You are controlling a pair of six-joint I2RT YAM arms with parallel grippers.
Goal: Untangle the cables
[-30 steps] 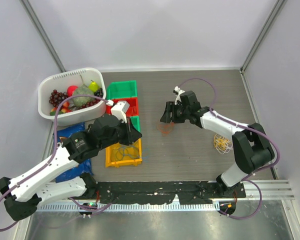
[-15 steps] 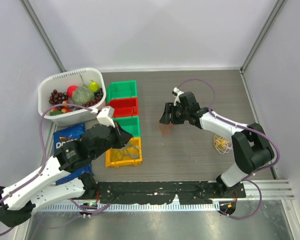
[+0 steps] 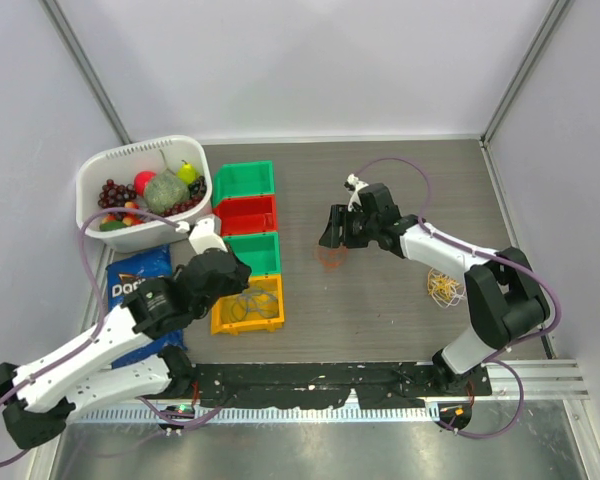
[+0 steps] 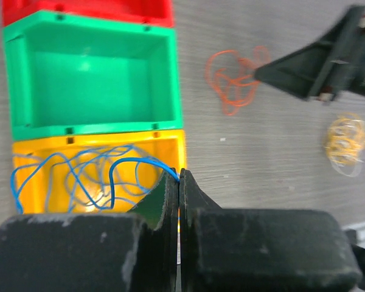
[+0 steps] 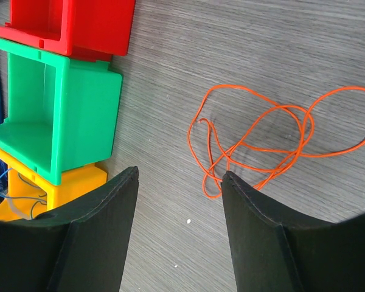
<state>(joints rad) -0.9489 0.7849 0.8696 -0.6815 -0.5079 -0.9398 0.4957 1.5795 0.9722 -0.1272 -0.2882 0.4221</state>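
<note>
Far left: basket (image 3: 145, 149) of fruit. Bag (image 3: 135, 288) near it, half hidden under left arm. Left gripper (image 4: 178, 174) over yellow bin (image 4: 173, 139), jaws pressed together on end of blue cable (image 4: 131, 160). Rest of cable loops in bin, partly hidden behind fingers. Right gripper (image 5: 179, 176) low over table (image 5: 280, 48), jaws apart, holding nothing. Orange cable (image 5: 263, 146) lies loose just beyond it, right loop cut off by frame. Yellow cable (image 3: 443, 286) bunched near right, blurred; white strands in it hard to make out.
</note>
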